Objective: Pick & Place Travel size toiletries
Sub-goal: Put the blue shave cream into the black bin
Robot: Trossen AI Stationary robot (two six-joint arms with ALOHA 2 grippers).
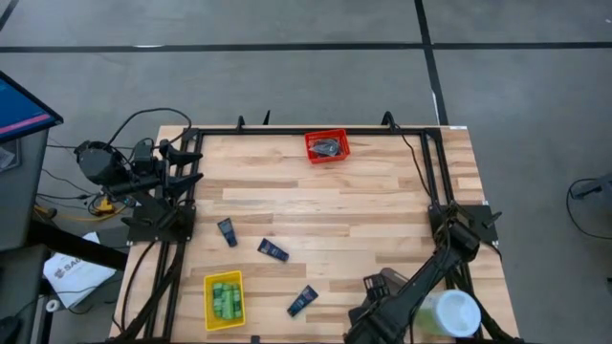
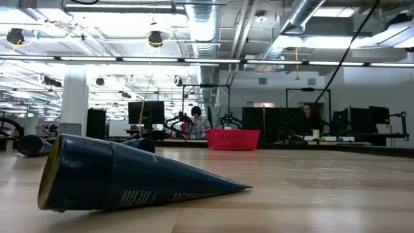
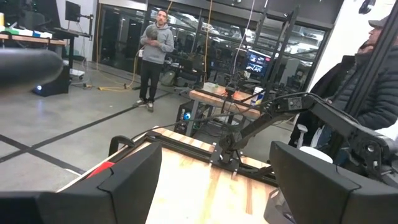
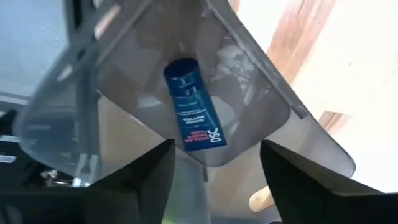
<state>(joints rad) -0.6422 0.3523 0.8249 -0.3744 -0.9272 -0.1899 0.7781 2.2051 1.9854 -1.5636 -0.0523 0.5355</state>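
1. Three tubes lie loose on the table (image 1: 382, 191): one (image 1: 227, 232) near the left arm's base, one (image 1: 273, 250) mid-table, one (image 1: 303, 300) near the front edge, just beside the yellow bin (image 1: 209, 304)
2. A fourth tube (image 4: 193, 106) lies flat in the grey bin (image 4: 124, 81), cap end away from the right gripper (image 4: 214, 180)
3. The tubes look light and soft, and the low view shows a wide round cap end tapering to a flat crimp. I would pinch across the fuller part near the cap, since the thin crimp may slip or fold
4. Being smooth and round, a tube may roll when nudged, so the fingers should straddle it squarely
5. The right gripper hangs over the grey bin at the front right, fingers spread wide and holding nothing
6. The left gripper (image 3: 214, 193) waits at the table's left edge, fingers apart and empty
7. The yellow bin holds the green bottles (image 1: 226, 296), packed close together
8. The red bin (image 1: 311, 153) at the far edge holds dark grey things, probably the pucks (image 1: 326, 146)
9. The tub (image 1: 449, 313) sits beside the right arm
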